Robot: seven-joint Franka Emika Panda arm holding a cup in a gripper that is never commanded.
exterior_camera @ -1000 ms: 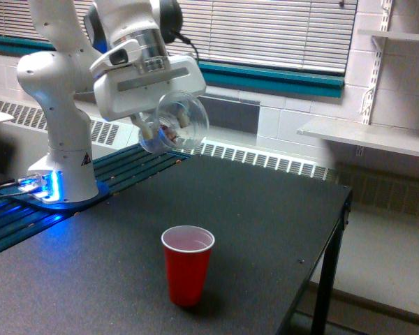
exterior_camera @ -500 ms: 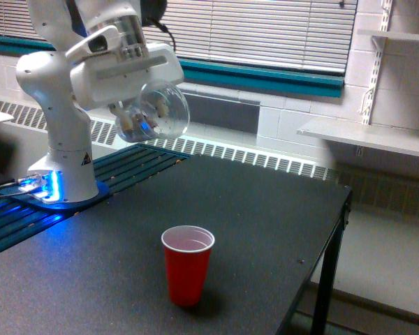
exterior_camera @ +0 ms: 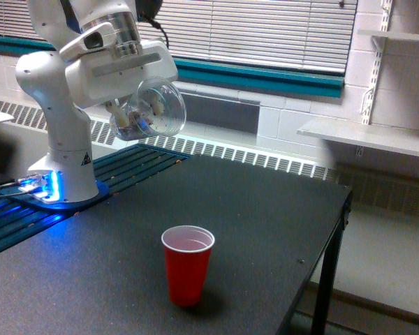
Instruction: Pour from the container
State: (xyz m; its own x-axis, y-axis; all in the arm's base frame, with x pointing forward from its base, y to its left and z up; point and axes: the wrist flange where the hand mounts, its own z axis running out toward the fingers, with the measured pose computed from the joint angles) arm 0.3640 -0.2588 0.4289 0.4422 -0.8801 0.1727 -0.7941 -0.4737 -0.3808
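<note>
While the pincer point(exterior_camera: 136, 115) grips the clear container point(exterior_camera: 152, 110) in the upper left of the frame, tipped on its side with its mouth facing the camera, a red cup point(exterior_camera: 187, 264) stands upright on the dark tabletop point(exterior_camera: 265, 223), lower centre.

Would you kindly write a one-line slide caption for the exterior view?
Franka arm holds a tilted clear container in its gripper, high above a red cup standing on the dark table.

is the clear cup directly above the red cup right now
No, the clear cup, held tilted in the claw, hangs well off toward the exterior view's left of the red cup.
</note>
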